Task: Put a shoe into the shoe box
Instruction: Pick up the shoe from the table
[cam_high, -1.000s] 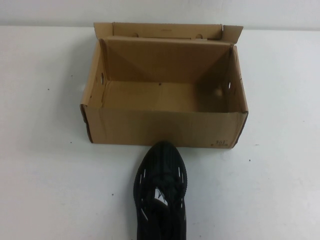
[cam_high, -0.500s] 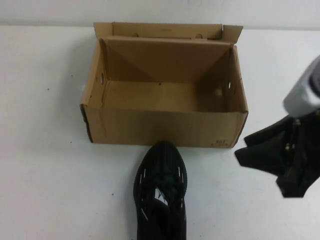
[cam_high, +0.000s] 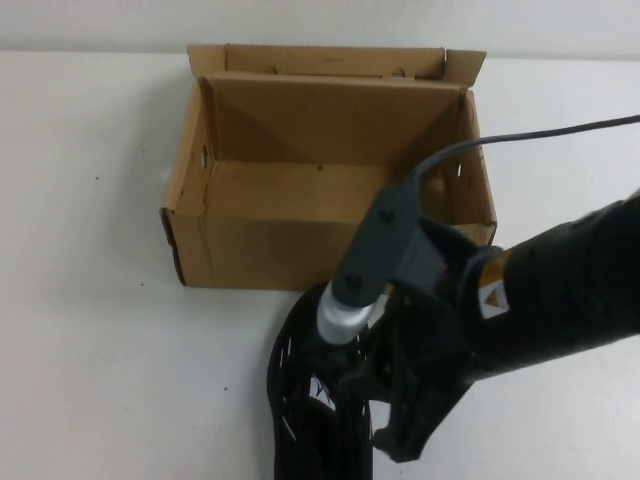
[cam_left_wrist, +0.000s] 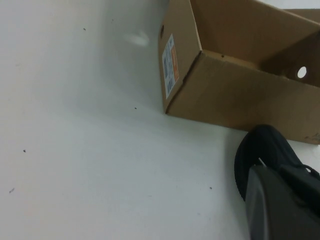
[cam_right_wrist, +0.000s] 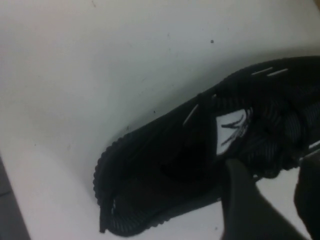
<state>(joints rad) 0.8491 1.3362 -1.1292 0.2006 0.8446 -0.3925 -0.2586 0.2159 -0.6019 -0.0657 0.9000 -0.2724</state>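
Sneaker (cam_high: 300, 400) sits on the white table (cam_high: 90, 350) at 6 o'clock in the high view, toe touching or just beside the front wall of the empty cardboard shoe box (cam_high: 300, 250), while the right gripper (cam_high: 400, 420) hangs over its laces, reaching in from 3 o'clock; its jaws cannot be told apart here. In the left wrist view the left gripper (cam_left_wrist: 280, 205) shows only as 1 dark finger at 5 o'clock, near the toe; how far open it is I cannot tell. The right wrist view shows 2 fingers (cam_right_wrist: 250, 210) spread at 5 o'clock beside the shoe's collar, holding nothing. A good grasp would straddle the collar or heel, then lift clear of the box wall.
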